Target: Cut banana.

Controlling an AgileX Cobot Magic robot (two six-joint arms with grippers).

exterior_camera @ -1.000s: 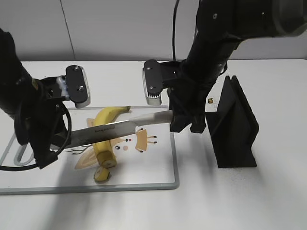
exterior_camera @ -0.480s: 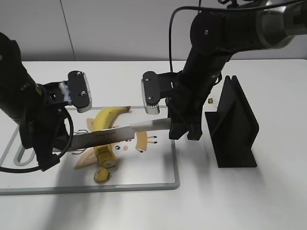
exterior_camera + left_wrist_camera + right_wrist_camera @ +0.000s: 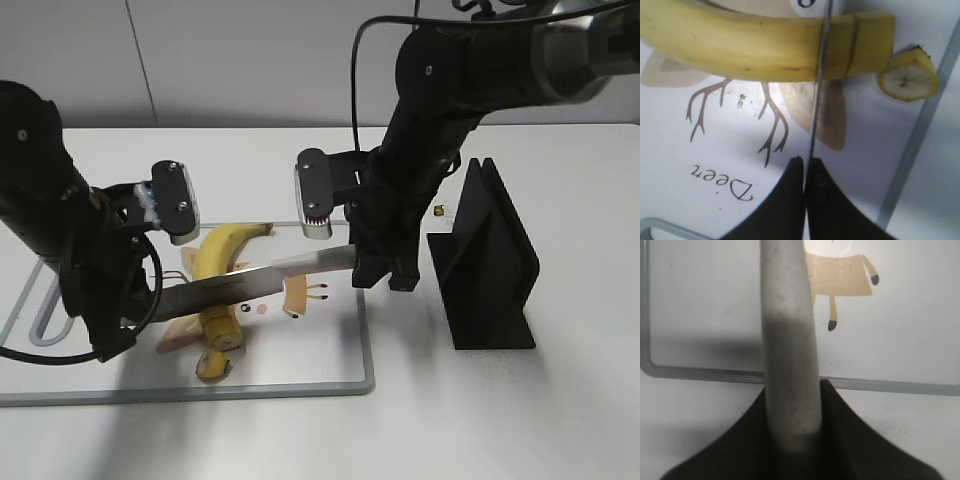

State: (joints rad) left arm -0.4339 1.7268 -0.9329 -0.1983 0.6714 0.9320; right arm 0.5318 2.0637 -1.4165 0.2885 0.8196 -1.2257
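The yellow banana (image 3: 216,262) lies on the white cutting board (image 3: 330,340), with a cut-off end slice (image 3: 212,365) in front of it. A knife (image 3: 250,280) lies across the banana. My right gripper (image 3: 372,262) is shut on the knife's grey handle (image 3: 789,340). My left gripper (image 3: 120,322) is shut on the blade's tip. In the left wrist view the blade edge (image 3: 818,95) crosses the banana (image 3: 740,45) near its cut end. A cut line shows further along, and the slice (image 3: 907,80) lies beside it. The left gripper's fingers (image 3: 805,167) pinch the blade.
The board has a grey rim (image 3: 890,386) and a deer print (image 3: 300,292). A black knife stand (image 3: 490,260) stands right of the board. A small dark object (image 3: 440,210) lies on the white table behind it.
The knife has come down and now rests across the banana. My left arm has moved down, toward the banana. My right arm moved slightly left and lower.
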